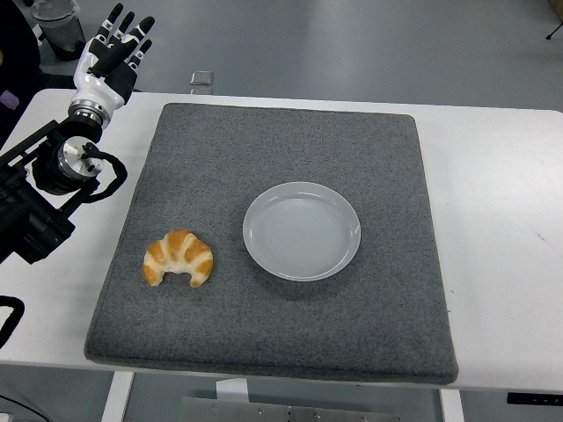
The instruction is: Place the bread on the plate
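Nearest me, the croissant [179,258] lay on the grey mat [290,141] toward its near left corner, horns pointing at the table's near edge, well apart from everything. Just to its right sat the pale plate [302,230], bare. Farther back, the left hand [113,54] was raised beyond the mat's far left corner, fingers spread straight and holding nothing. I judged the task hadn't begun: the hand would need to swing back, come down over the bread and close on it. The forearm ran off the left edge; the right arm was nowhere to be seen.
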